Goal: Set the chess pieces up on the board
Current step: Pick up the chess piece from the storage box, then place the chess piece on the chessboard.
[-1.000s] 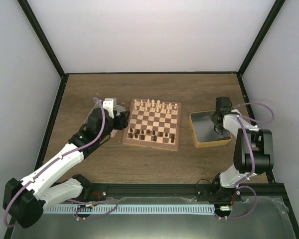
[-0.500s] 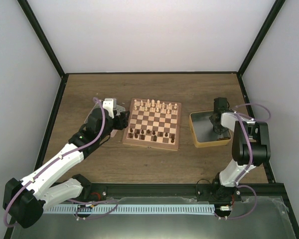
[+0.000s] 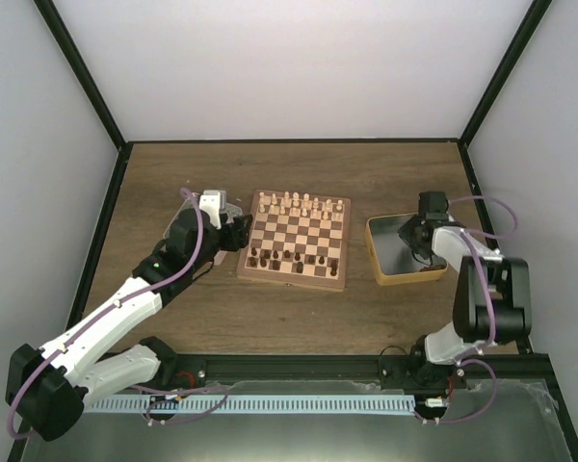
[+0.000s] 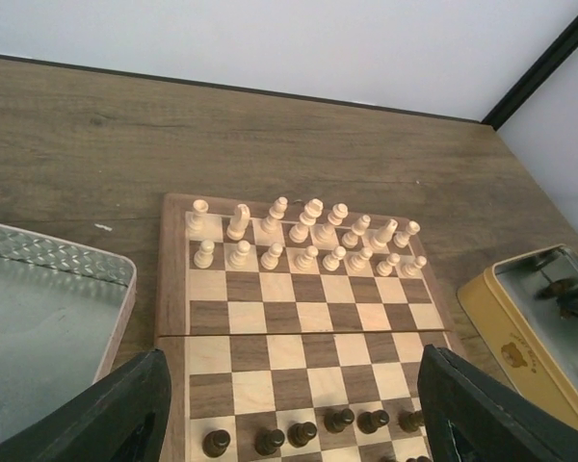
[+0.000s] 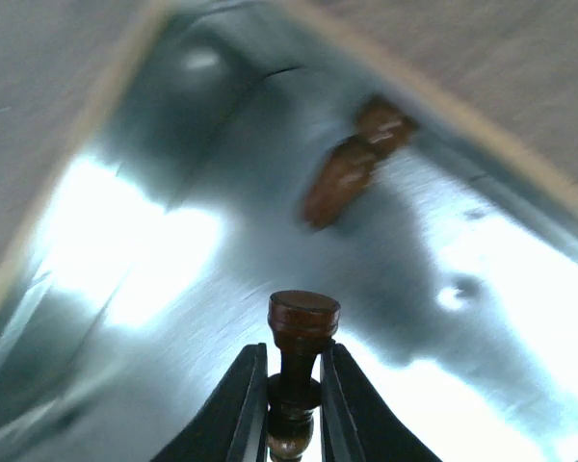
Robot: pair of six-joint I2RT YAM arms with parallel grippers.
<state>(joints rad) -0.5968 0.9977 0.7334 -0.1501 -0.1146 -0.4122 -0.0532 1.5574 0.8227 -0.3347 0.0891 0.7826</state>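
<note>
Right wrist view: right gripper (image 5: 294, 375) pinches a tiny dark brown wooden chessman (image 5: 303, 316) by the neck inside the yellow-rimmed metal tin (image 5: 125, 241) near the desk's right edge; so thin a hold could let it swivel free. Left gripper (image 4: 294, 409) gapes empty.

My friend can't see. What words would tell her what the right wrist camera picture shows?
The right end effector pinches a dark brown chess piece by its stem, over a shiny tin. A second dark piece lies blurred on the tin's floor farther back.
</note>
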